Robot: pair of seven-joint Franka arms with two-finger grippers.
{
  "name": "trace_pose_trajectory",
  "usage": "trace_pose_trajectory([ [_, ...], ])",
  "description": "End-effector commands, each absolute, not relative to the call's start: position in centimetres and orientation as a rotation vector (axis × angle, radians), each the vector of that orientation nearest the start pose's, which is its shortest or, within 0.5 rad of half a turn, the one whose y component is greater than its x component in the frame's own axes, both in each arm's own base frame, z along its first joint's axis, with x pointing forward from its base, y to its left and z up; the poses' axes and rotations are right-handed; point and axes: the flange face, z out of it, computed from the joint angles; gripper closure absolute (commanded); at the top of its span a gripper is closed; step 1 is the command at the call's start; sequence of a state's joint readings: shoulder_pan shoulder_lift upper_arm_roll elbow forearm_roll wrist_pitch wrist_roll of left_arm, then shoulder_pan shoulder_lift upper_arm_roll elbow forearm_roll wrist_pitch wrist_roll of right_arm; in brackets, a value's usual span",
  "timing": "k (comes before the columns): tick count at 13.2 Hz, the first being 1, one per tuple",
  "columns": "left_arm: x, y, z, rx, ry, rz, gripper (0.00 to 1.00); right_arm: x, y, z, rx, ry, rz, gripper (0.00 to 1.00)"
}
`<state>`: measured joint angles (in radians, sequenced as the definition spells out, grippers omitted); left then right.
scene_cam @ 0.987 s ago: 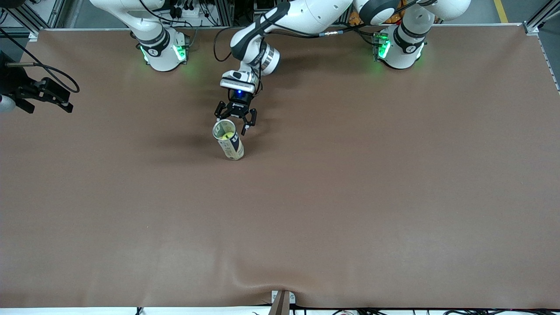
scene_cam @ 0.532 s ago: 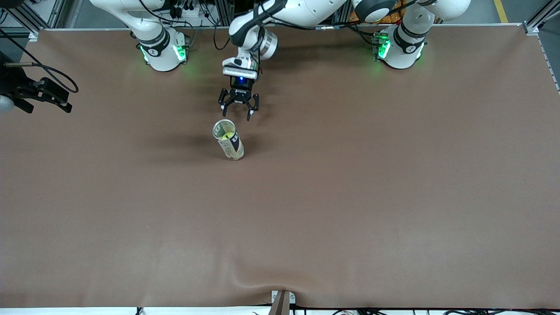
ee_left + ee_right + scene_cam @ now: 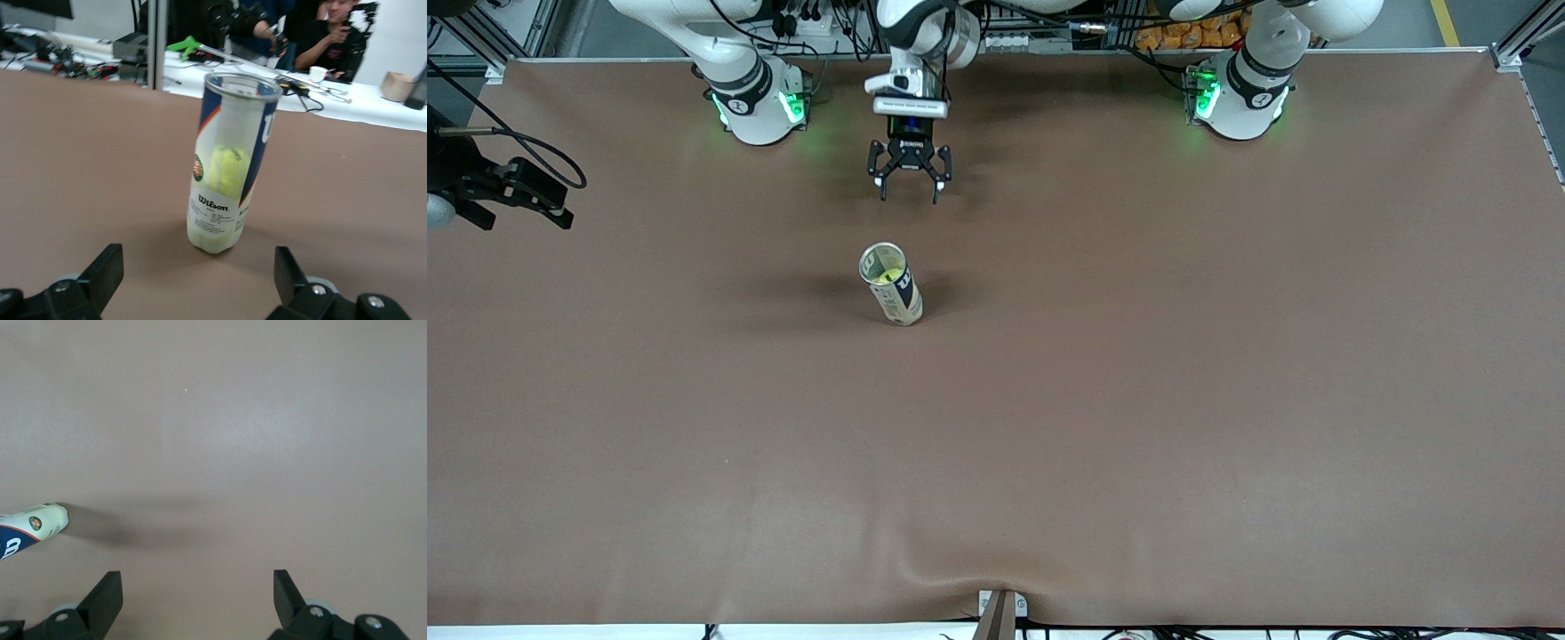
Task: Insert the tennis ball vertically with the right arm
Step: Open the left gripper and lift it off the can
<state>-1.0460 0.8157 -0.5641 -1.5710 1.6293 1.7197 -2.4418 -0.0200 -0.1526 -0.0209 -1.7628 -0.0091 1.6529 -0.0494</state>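
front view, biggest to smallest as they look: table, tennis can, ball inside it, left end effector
1. table
2. tennis can and the open left end effector, which look about alike. The end effector is raised above the table, so they are not ranked.
3. tennis ball, in the can

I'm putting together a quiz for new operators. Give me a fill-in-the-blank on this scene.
1. The tennis ball can stands ___ on the table.
2. The tennis ball sits ___ the can.
3. The left gripper hangs over the table, its fingers ___ and holding nothing.
4. The right gripper, over bare table with its fingers apart, holds ___.

Missing words: upright; inside; open; nothing
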Motion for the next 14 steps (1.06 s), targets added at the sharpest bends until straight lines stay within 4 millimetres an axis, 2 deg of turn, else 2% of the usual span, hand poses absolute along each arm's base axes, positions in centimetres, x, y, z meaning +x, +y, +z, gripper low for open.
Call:
trace_pose_trajectory([
  [1,12.9,-68.5,27.5,-2.779,-0.316,-1.608,0.00,50.7,-2.5,62.9,-3.169,-0.031,-0.075,0.00],
  [5,14.1,-68.8,33.5,-2.793,-0.354,-1.514,0.00,50.7,-2.5,62.9,-3.169,-0.031,-0.075,0.00],
  [9,18.1,-69.6,39.0,-2.824,-0.383,-1.394,0.00,50.7,-2.4,62.9,-3.169,-0.034,-0.078,0.00],
  [14,23.0,-67.1,46.3,-2.886,-0.310,-1.160,0.00,50.8,-2.4,62.8,-3.169,-0.034,-0.078,0.00],
])
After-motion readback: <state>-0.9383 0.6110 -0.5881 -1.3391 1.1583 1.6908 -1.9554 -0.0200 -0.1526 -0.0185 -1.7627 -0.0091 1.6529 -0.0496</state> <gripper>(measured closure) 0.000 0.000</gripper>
